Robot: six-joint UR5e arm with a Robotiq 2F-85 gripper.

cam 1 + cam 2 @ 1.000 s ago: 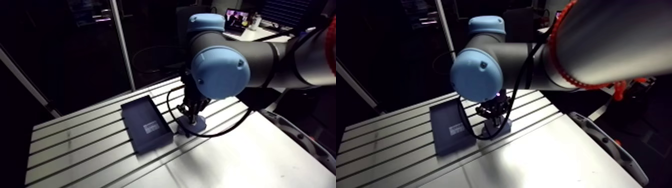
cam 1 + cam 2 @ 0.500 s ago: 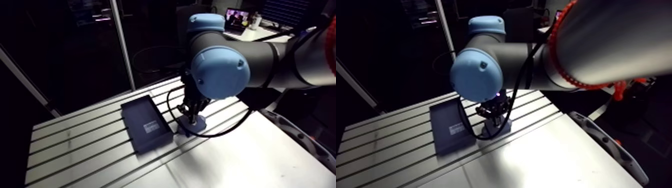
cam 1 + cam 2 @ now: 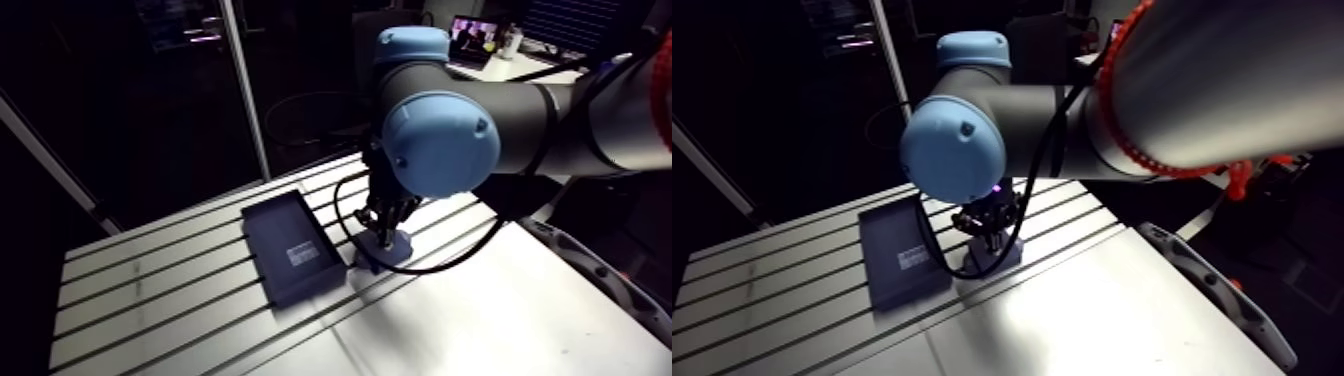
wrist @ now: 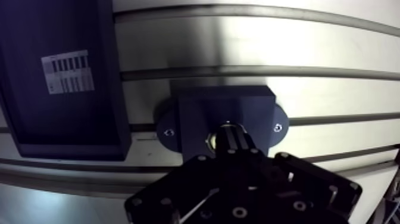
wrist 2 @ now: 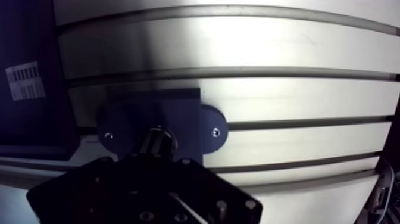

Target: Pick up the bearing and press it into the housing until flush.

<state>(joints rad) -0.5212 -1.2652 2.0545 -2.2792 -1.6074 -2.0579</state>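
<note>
Two fingers of the gripper (image 4: pixel 228 130) stand close together in the wrist view, forming one narrow dark tip with no gap that we can see. That tip points straight down onto the middle of the housing (image 4: pixel 196 113).

Right at the tip we see a small metal gleam, which we take for the bearing (image 4: pixel 211 140). It sits at the housing's centre, under the gripper and mostly hidden by it. We cannot tell how deep it sits or whether it is level with the top face.

The housing is a dark square block with a rounded ear on each of two opposite sides. Each ear carries one screw (image 4: pixel 277 127). The housing rests flat on the table (image 4: pixel 268 53), with both ears lying over one of the table's slots.

Just beside the housing lies a dark shallow tray (image 4: pixel 36 119) with a white label (image 4: pixel 67 71) inside it. We can see that tray and housing do not touch.

In the arm view the wrist comes down upright over the housing (image 3: pixel 397 250), with the tray (image 3: pixel 290 245) alongside it.
</note>
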